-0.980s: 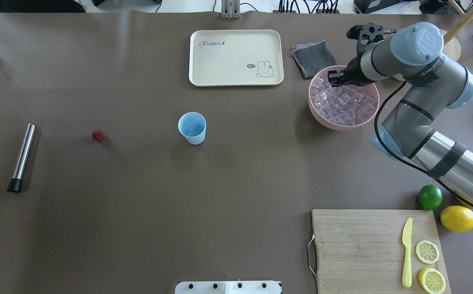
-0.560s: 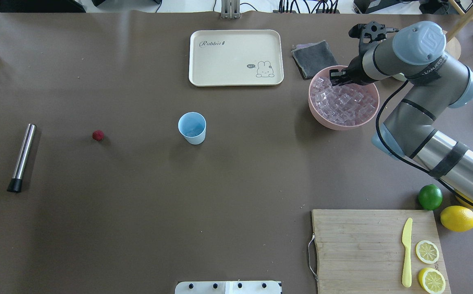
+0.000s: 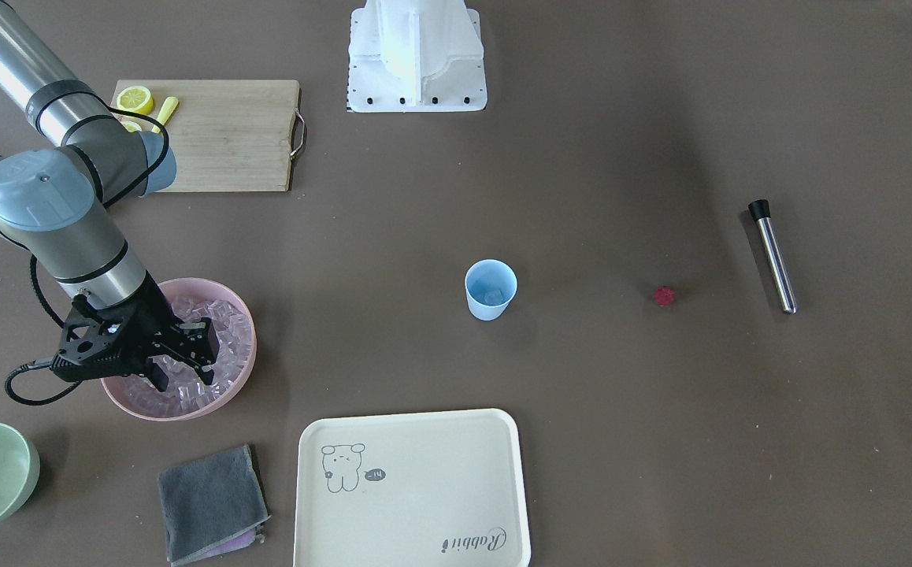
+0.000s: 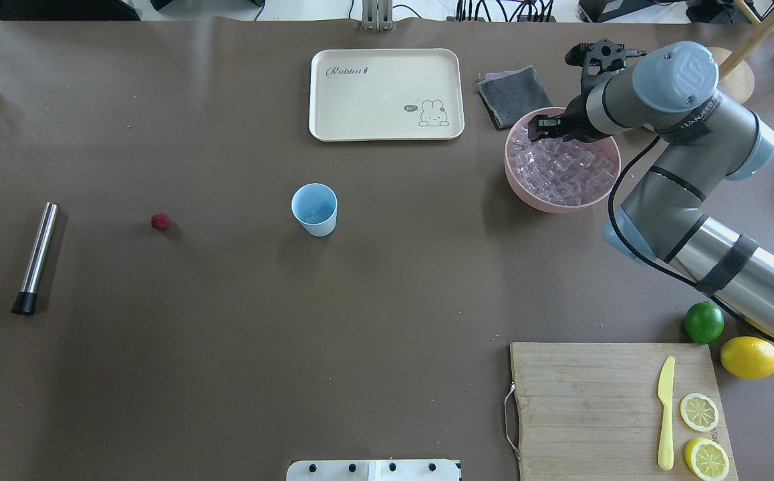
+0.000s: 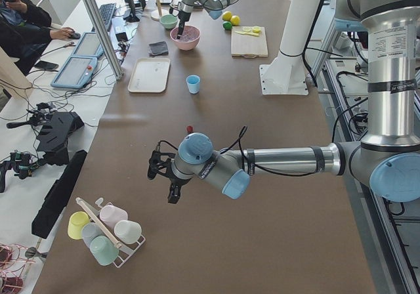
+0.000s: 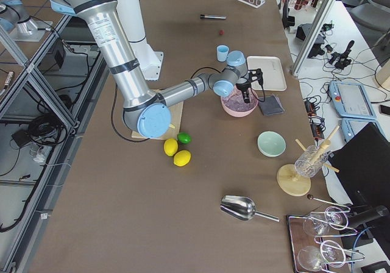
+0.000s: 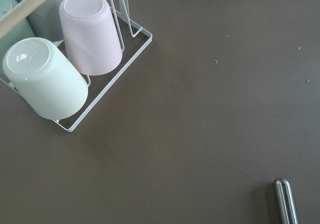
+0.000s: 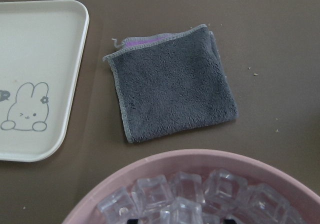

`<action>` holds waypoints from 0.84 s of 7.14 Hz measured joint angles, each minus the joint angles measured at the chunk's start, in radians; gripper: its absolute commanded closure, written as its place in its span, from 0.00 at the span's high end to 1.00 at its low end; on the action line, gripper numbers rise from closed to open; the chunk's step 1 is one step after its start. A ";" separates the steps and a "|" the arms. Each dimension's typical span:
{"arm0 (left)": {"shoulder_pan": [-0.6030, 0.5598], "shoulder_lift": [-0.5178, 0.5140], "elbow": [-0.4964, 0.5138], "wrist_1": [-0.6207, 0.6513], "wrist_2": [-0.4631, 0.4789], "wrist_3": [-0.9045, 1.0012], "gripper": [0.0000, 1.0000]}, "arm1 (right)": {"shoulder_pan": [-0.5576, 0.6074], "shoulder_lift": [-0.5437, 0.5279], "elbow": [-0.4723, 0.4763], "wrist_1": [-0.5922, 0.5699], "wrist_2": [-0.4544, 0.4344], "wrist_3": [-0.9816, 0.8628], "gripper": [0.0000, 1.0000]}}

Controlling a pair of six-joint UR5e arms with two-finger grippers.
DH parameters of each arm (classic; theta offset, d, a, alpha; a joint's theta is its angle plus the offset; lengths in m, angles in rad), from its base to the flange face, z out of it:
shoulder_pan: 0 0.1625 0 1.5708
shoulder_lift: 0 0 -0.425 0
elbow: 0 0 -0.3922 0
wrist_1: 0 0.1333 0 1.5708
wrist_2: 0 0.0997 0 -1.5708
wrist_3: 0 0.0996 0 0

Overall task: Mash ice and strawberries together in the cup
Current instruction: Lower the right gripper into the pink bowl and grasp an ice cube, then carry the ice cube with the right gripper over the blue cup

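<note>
The light blue cup [image 4: 315, 208] stands upright mid-table, also in the front view [image 3: 491, 289]; something small and pale lies at its bottom. The dark red strawberry [image 4: 160, 221] lies on the table to the cup's left. The ice [image 4: 564, 167] fills the pink bowl [image 4: 508, 167]. My right gripper [image 4: 542, 127] hangs over the bowl's far part, open, with its fingertips [image 3: 205, 364] down among the cubes. The right wrist view shows ice [image 8: 190, 194] just under the camera. My left gripper [image 5: 161, 176] hovers near the table's left end; it is open.
A steel rod with a black tip [image 4: 36, 257] lies at the far left. A cream tray [image 4: 385, 93] and a grey cloth [image 4: 512, 95] sit at the back. The cutting board [image 4: 594, 407], lime [image 4: 704, 322] and lemon [image 4: 749, 357] are near right. A cup rack [image 7: 75, 59] is under the left wrist.
My right gripper has opened over the pink bowl. The cup, the strawberry and the rod have not moved.
</note>
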 measured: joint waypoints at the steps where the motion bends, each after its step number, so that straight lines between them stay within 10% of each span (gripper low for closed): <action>1: 0.000 0.000 -0.001 0.000 0.000 -0.001 0.98 | -0.002 0.001 -0.003 0.001 -0.004 0.000 0.55; 3: 0.001 0.000 -0.001 -0.001 0.000 -0.003 0.98 | -0.004 0.003 -0.008 0.002 -0.009 0.000 0.22; 6: 0.009 0.000 0.000 -0.004 0.000 -0.003 0.98 | 0.000 0.002 -0.010 0.000 -0.009 0.000 0.20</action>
